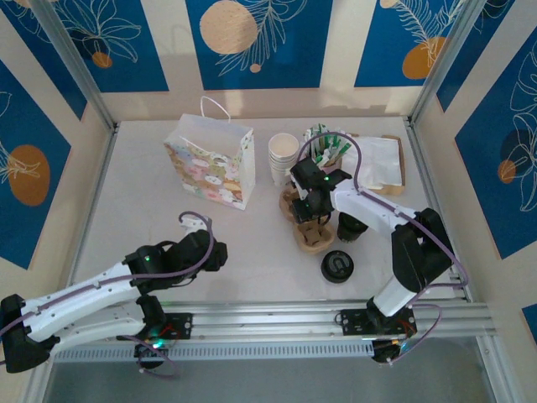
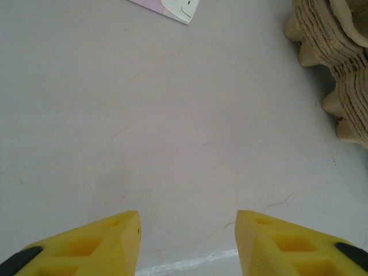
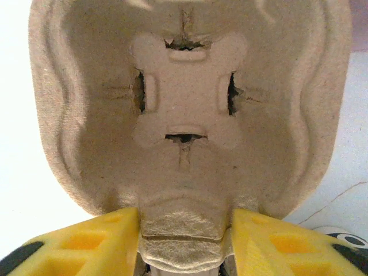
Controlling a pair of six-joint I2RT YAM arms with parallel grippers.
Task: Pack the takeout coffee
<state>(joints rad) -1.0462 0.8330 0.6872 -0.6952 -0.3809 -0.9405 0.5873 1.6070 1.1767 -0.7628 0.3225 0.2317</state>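
The right gripper (image 3: 184, 233) pinched the near rib of one fibrous, moulded pulp carrier (image 3: 187, 109) with a cross-shaped well, right of centre. The left gripper (image 2: 187, 230) hung half-open over smooth white tabletop (image 2: 172, 115), holding nothing. One patterned paper bag (image 1: 210, 164) stood far left, and one round black lid (image 1: 337, 267) lay near.

Paper bag (image 2: 172, 7) cut by top edge; carrier stack (image 2: 336, 75) cut by right edge.

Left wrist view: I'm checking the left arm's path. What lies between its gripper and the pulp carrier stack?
Just bare table lies between the left gripper and the carrier stack, as seen in the left wrist view.
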